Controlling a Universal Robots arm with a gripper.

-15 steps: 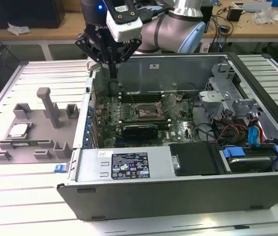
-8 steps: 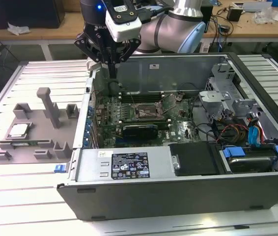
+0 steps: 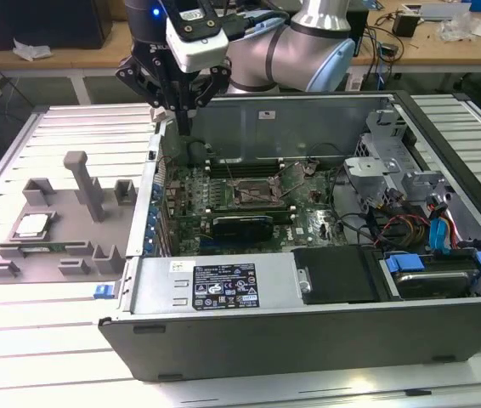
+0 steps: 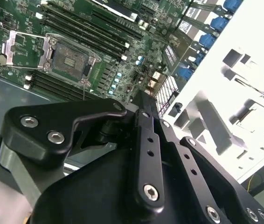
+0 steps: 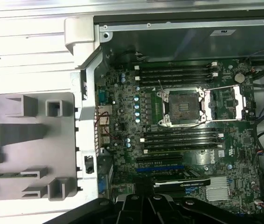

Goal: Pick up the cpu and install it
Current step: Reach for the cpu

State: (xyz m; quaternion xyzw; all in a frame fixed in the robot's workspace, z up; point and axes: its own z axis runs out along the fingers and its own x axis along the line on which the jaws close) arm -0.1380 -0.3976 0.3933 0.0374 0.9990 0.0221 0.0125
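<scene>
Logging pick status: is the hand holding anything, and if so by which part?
Nothing. The hand hangs empty above the computer case edge; the cpu lies on the grey fixture tray.

cpu: silver sq chip, flat on grey tray.

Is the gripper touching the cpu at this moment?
Apart. In the exterior view the gripper hangs above the case wall, while the cpu lies on the grey tray, far aside.
</scene>
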